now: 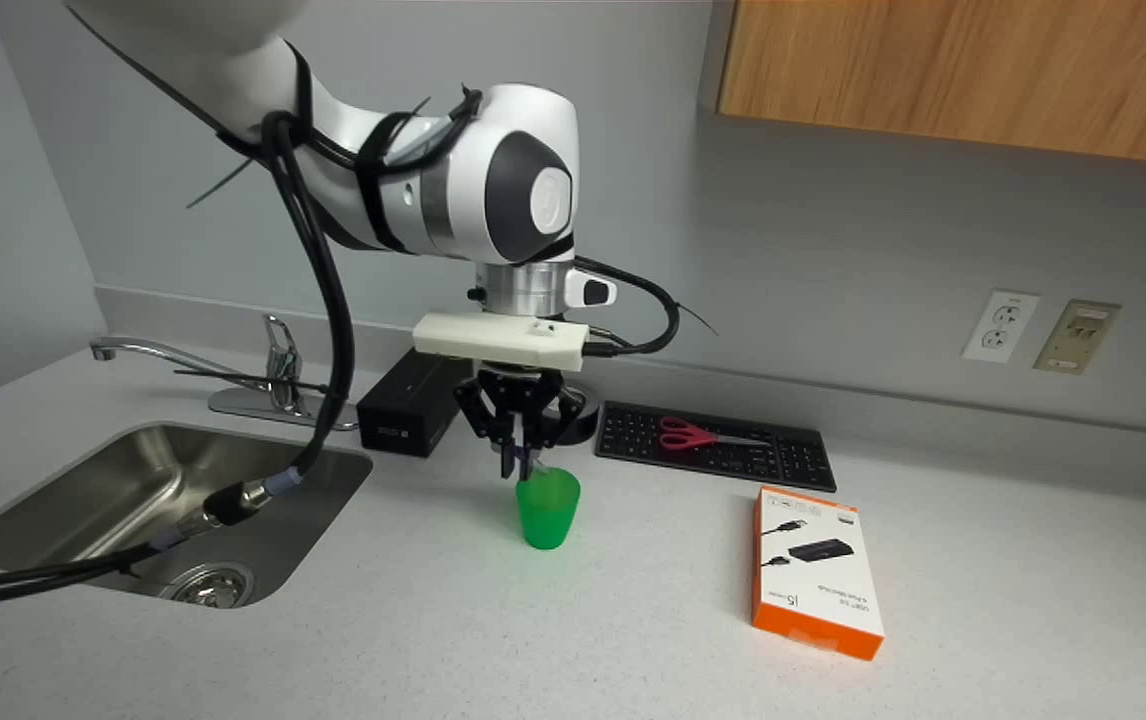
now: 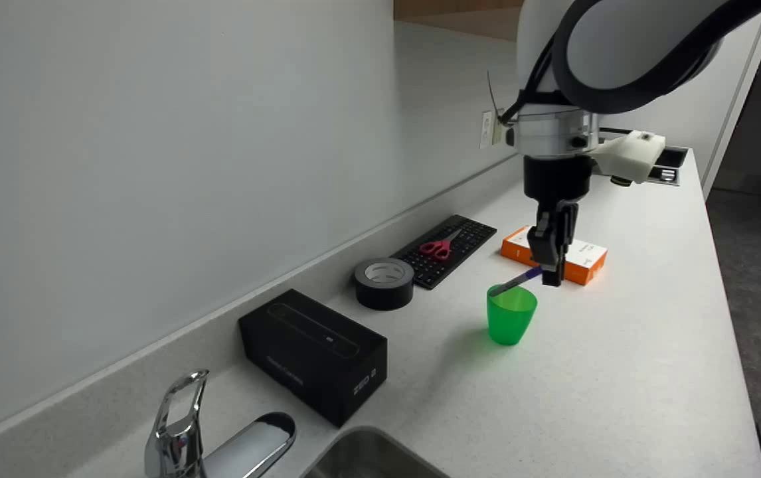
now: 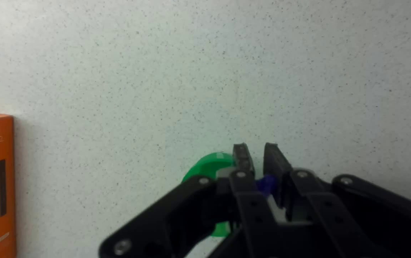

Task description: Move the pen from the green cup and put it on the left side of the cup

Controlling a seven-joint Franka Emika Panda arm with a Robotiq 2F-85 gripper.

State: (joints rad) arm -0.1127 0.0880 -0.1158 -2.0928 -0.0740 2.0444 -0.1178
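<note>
Pinching gripper: jaws nearly together, the purple end of the pen caught between them.
Pen: aslant, grey end low at the rim of the green cup; whether that end lies inside or just above the rim cannot be told.
Green cup: upright; the step, as judged, is withdrawal, best done straight up until the grey end clears, since a sideways drag could topple so slight a vessel.
Counter, sink side of cup: probable landing strip, left being read as by one facing the wall; lower gently, let the barrel lie flat, and only then part the jaws, lest it roll.
Black tape roll: behind the cup, toward the wall, off the likely path.
ZED 2 box: on the sink side of the tape roll; limits any backward swing.
Sink: left boundary; a rolling pen could drop in.
Black keyboard: along the wall, red-handled scissors lying on it; no hindrance foreseen.
USB hub carton: orange and white, away from the sink, well apart from the cup.
Black cable: crosses before the sink in an exterior view; a possible snag.
</note>
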